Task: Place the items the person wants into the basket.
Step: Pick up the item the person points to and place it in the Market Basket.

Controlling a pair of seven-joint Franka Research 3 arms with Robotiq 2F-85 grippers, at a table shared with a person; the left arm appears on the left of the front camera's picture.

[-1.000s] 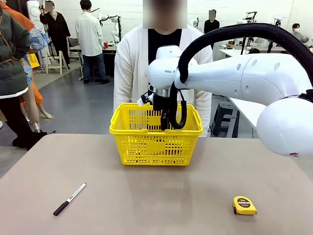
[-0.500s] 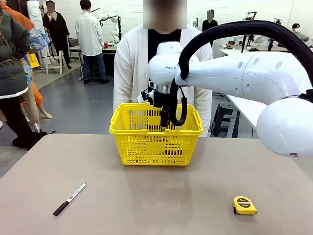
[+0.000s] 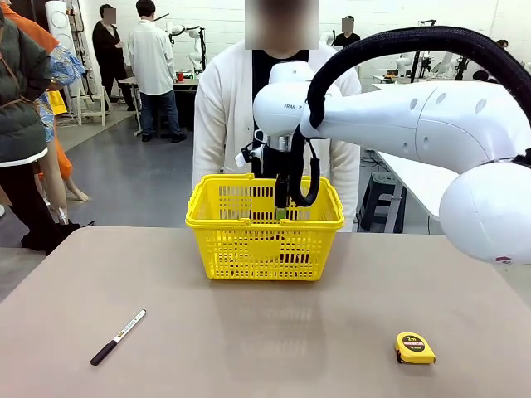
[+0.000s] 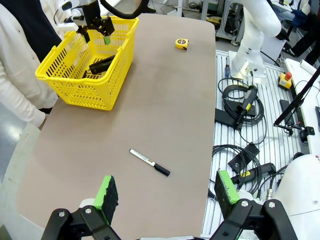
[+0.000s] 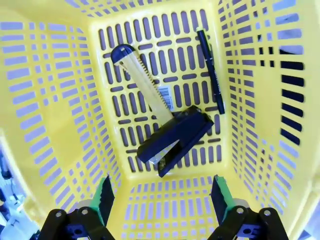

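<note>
Nearest, the marker [image 3: 118, 337] and tape measure [image 3: 414, 347] lie on the tabletop [image 3: 265, 332] short of the basket [image 3: 265, 227], which holds stapler [image 5: 175, 138], knife [image 5: 141, 83] and pen [image 5: 211, 70] under the right claw [image 5: 162, 197], wide open and empty, like the left claw [image 4: 165, 192], with the person [image 3: 224, 108] beyond.

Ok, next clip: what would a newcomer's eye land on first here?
The bright yellow basket at the table's far edge, with the right hand poised open above it. Inside lie a black stapler, a utility knife and a black pen.
</note>
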